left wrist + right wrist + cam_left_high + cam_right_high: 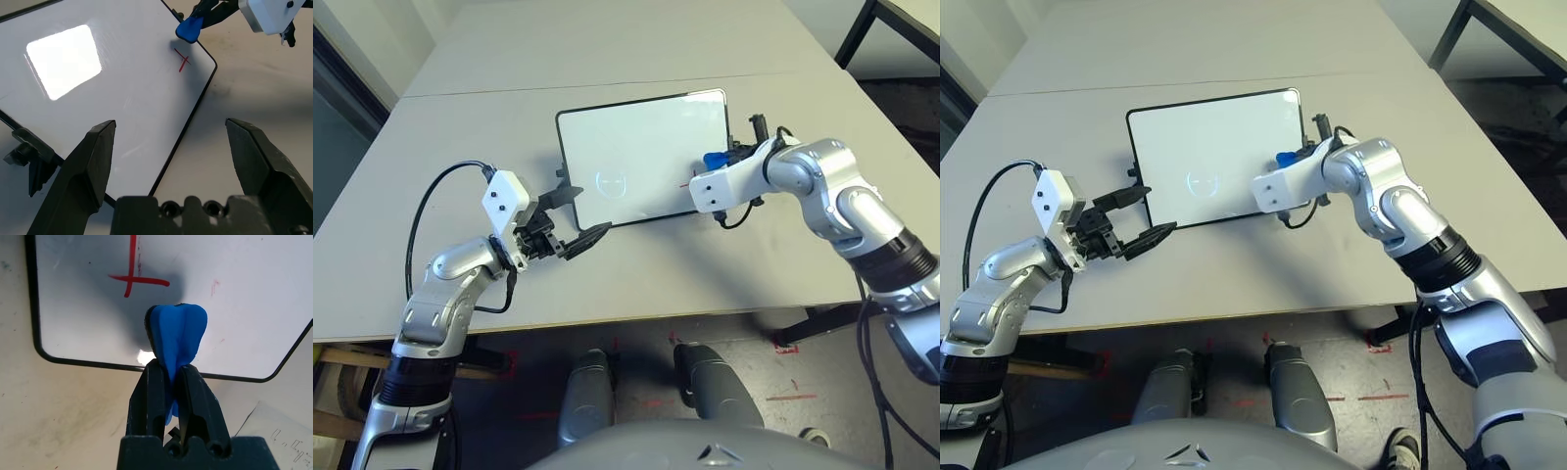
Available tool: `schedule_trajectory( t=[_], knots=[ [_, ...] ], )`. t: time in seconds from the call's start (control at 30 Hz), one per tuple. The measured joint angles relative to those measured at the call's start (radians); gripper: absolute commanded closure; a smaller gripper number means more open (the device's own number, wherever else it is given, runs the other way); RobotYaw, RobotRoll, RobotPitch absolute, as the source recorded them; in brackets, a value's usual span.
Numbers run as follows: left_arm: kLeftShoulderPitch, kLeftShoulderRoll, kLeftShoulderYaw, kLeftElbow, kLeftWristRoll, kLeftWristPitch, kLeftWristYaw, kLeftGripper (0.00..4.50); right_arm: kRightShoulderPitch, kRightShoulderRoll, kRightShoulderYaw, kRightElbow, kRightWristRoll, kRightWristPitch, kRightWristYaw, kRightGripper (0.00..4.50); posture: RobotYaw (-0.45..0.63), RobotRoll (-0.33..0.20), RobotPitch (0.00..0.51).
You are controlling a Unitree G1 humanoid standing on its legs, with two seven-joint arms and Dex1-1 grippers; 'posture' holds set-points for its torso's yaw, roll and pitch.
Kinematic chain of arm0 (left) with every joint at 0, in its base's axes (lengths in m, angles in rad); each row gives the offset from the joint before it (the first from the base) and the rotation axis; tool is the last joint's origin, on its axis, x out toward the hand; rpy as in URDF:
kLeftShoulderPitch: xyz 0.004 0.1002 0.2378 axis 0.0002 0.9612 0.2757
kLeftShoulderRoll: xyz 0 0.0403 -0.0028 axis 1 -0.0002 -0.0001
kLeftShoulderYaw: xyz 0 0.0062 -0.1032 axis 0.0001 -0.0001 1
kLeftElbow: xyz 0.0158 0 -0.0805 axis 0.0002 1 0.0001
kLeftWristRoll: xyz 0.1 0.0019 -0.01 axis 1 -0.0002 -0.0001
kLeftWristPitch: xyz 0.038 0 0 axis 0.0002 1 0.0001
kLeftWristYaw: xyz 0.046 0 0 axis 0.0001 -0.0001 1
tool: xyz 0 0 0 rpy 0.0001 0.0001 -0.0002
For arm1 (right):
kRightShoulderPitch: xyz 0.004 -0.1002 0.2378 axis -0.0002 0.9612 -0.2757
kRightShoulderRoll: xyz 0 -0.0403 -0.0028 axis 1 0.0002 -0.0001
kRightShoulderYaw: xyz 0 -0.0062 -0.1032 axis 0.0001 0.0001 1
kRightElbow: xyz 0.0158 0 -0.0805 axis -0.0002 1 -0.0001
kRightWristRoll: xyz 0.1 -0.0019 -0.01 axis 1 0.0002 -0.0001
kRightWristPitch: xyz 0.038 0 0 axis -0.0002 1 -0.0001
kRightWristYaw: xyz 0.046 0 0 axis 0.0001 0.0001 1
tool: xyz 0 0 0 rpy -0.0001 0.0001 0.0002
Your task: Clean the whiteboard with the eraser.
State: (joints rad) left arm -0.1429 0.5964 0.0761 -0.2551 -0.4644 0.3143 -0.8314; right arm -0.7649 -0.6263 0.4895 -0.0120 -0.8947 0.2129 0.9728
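Observation:
The whiteboard [641, 147] lies flat on the table, glossy white in a thin black frame. A small red cross [133, 280] is drawn near its near right corner. My right gripper [168, 369] is shut on the blue eraser [178, 338], which sits over the board's right edge [715, 160], close to the cross. Whether the eraser touches the surface I cannot tell. My left gripper [578, 215] is open with nothing in it, at the board's near left corner, one finger [93, 161] over the board and the other [259, 161] over the bare table.
A black knob [29, 152] sticks out of the board's left side, close to my left fingers. A second table [607, 39] joins at the back. A sheet of paper [286, 440] lies on the table right of the board. A black table leg [857, 29] stands at the far right.

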Motion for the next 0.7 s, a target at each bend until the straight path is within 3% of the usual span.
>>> schedule_trajectory(
  t=[0.7],
  knots=[
    [0.009,0.015,0.002,0.034,0.009,-0.038,-0.014,0.00,0.023,0.096,0.014,0.125,-0.077,-0.054,-0.130,4.36,-0.06,0.000,0.110]
  ],
)
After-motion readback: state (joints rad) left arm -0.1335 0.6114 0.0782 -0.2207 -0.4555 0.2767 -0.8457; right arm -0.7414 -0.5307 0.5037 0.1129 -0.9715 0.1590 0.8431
